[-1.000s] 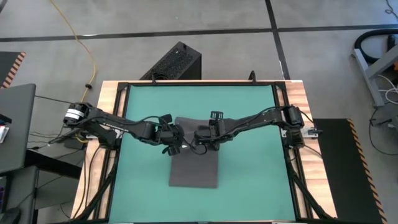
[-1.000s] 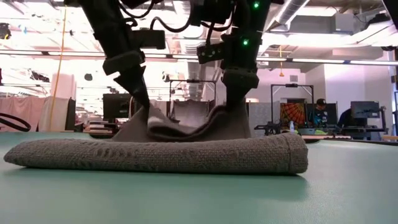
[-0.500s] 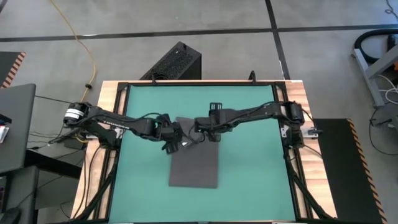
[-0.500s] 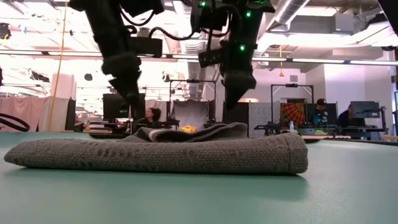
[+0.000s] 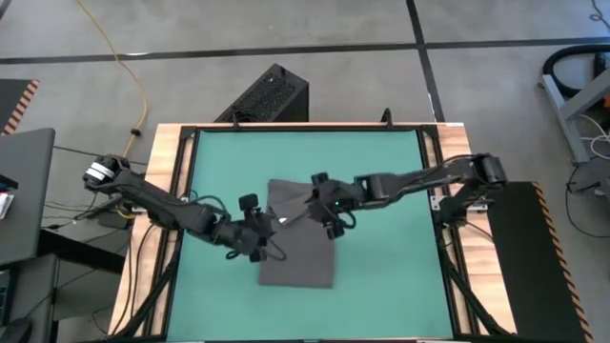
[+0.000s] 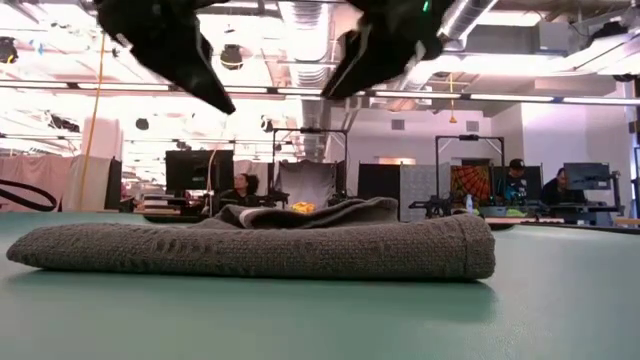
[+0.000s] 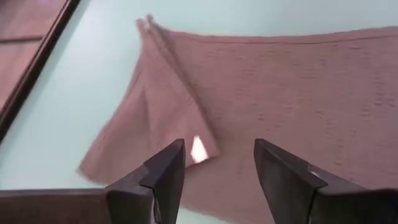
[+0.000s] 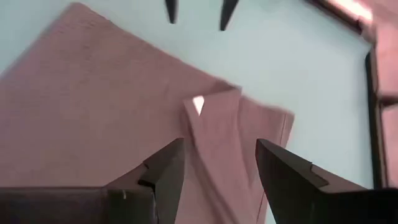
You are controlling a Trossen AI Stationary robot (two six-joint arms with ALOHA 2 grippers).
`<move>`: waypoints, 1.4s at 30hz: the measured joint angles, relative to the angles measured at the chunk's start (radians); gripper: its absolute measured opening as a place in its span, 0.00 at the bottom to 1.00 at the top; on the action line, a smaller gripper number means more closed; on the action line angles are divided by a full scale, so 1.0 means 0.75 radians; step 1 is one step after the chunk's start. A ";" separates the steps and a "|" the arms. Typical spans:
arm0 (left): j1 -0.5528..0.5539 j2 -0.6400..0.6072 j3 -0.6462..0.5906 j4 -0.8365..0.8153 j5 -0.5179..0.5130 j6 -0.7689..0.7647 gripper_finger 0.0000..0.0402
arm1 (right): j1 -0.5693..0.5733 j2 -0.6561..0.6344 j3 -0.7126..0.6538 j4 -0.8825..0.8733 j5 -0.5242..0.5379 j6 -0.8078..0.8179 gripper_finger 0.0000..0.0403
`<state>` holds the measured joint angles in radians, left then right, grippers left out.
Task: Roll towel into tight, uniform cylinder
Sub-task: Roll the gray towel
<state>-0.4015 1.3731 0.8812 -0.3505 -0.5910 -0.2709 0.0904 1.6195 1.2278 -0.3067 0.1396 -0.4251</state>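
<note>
A grey concrete floor surrounds the tabletop [image 5: 191,295], whose wooden rim frames a teal mat [image 5: 381,276]; a black box [image 5: 267,95] stands on the floor beyond the far edge. In the high view the towel [image 5: 300,257] lies flat at the middle of the mat, its long axis running near to far, with its far edge folded back in a loose, skewed flap that shows the white tag [image 5: 283,220]. The left tool [image 5: 255,238] hangs over the towel's left border and the right tool [image 5: 327,215] over the far right part; both are about equally close to the flap, which lies between them. The low view shows the towel [image 6: 260,248] resting flat with a small hump at its far side and both arms lifted well clear above it. In the left wrist view the left tool [image 7: 219,163] has its fingers apart and empty, the tag [image 7: 198,149] just ahead. The right wrist view shows the right tool [image 8: 219,163] likewise spread and empty over the flap. Half a second ago both tools hovered low at the far edge; a second ago they pinched that edge up off the mat. They have since let go, risen, and drifted nearer.
</note>
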 joint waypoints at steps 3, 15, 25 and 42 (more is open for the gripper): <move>-0.035 -0.002 -0.106 0.143 -0.015 -0.021 0.45 | 0.041 0.089 -0.041 0.176 0.057 -0.132 0.54; -0.073 0.003 -0.293 0.478 -0.023 -0.177 0.45 | 0.037 0.485 0.130 0.253 0.139 -0.183 0.54; -0.105 0.115 -0.292 0.478 -0.027 -0.214 0.45 | 0.005 0.632 0.201 0.256 0.242 -0.213 0.52; -0.088 0.377 -0.292 0.600 0.075 -0.257 0.45 | -0.080 0.597 0.284 0.210 0.242 -0.212 0.09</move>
<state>-0.4675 1.6559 0.6621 0.0994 -0.5344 -0.4634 0.0305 2.0674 1.4406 -0.1493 0.3210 -0.5839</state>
